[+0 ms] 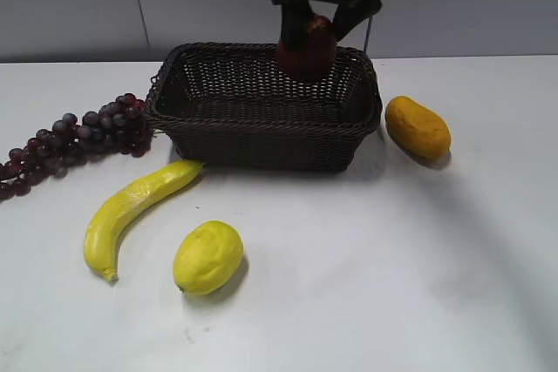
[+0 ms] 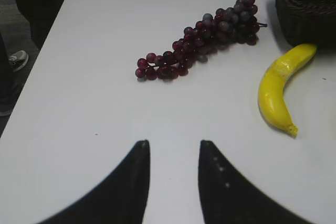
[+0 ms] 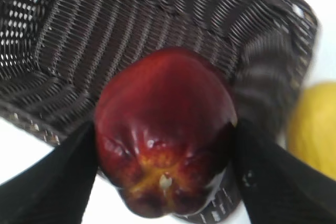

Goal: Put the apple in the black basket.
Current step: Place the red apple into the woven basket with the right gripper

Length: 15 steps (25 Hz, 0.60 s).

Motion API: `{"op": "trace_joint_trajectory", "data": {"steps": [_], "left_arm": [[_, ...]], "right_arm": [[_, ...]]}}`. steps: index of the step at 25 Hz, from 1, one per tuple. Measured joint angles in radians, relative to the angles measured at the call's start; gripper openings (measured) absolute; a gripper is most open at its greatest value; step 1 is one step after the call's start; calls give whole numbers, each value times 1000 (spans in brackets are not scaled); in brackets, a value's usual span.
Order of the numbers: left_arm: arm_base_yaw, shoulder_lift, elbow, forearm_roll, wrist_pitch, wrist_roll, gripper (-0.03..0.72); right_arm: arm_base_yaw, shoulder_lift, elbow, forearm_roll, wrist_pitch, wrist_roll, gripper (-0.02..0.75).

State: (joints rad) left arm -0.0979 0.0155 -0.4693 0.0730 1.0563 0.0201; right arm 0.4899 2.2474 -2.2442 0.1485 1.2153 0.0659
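Apple [image 1: 307, 48] is pinched in the right claw [image 1: 316, 23], hanging over the back rim of the black basket [image 1: 261, 115], not in it yet. The wrist view shows one dimpled end turned toward the camera. Going by size on the white worktop [image 1: 366, 259]: grapes [image 1: 78, 137] touching the basket's left end, banana [image 1: 131, 211] just in front, mango [image 1: 418, 126] off to the right, lemon [image 1: 207, 256] nearest the camera. Left claw [image 2: 173, 182] hovers empty, fingers apart, well away.

The right gripper [image 1: 316, 28] holds the apple [image 1: 307, 50] above the black basket [image 1: 261, 132]. A lemon [image 1: 207, 257] lies near a banana [image 1: 135, 213].
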Motion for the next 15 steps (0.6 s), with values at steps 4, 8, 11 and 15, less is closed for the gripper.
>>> {"op": "trace_joint_trajectory", "data": {"steps": [4, 8, 11, 15], "left_arm": [[0, 0, 0, 0, 0, 0, 236], [0, 0, 0, 0, 0, 0, 236], [0, 0, 0, 0, 0, 0, 236], [0, 0, 0, 0, 0, 0, 236]], "right_arm": [[40, 150, -173, -46, 0, -2, 565], [43, 261, -273, -60, 0, -4, 565], [42, 307, -285, -94, 1, -4, 564], [40, 338, -286, -109, 3, -2, 564]]}}
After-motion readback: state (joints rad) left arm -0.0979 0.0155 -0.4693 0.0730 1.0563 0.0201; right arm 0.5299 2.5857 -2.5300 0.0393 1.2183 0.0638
